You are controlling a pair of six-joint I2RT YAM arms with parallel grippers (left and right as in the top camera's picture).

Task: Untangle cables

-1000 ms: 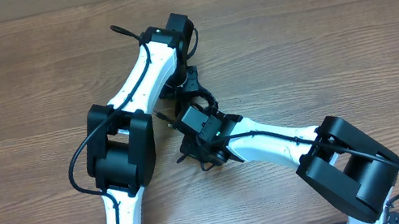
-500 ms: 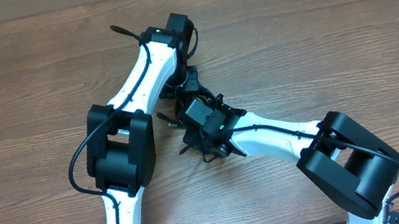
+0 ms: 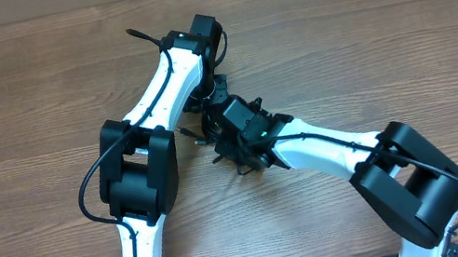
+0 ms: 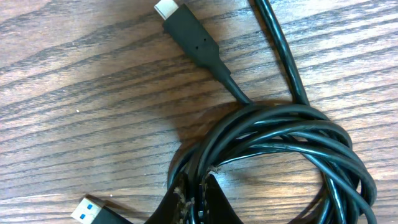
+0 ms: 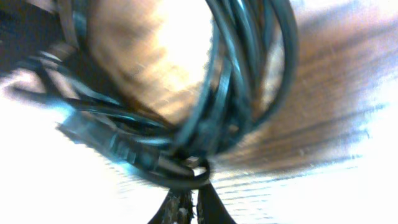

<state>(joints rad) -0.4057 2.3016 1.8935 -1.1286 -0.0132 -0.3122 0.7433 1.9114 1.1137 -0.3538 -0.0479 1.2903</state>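
Note:
The cables [image 4: 280, 155] are thin black cords wound into one coil on the wood table. A USB-C plug [image 4: 186, 34] with a silver tip lies above the coil, and a USB-A plug [image 4: 93, 211] with a blue insert lies at the lower left. My left gripper [image 4: 194, 182] is shut on a few strands at the coil's lower left edge. In the blurred right wrist view my right gripper [image 5: 191, 191] is shut on a strand looped at the bottom of the cables [image 5: 239, 93]. From overhead both wrists meet at mid-table, left gripper [image 3: 213, 89] just above right gripper [image 3: 227, 117], covering most of the coil.
The wooden table [image 3: 401, 32] stretches all round the two arms. The left arm's black elbow [image 3: 137, 168] stands at the left and the right arm's elbow [image 3: 409, 186] at the lower right. A thicker black arm wire [image 3: 90, 196] loops out beside the left elbow.
The right wrist has moved up the table toward the left gripper, and its elbow has swung to the right. The left arm has stayed put.

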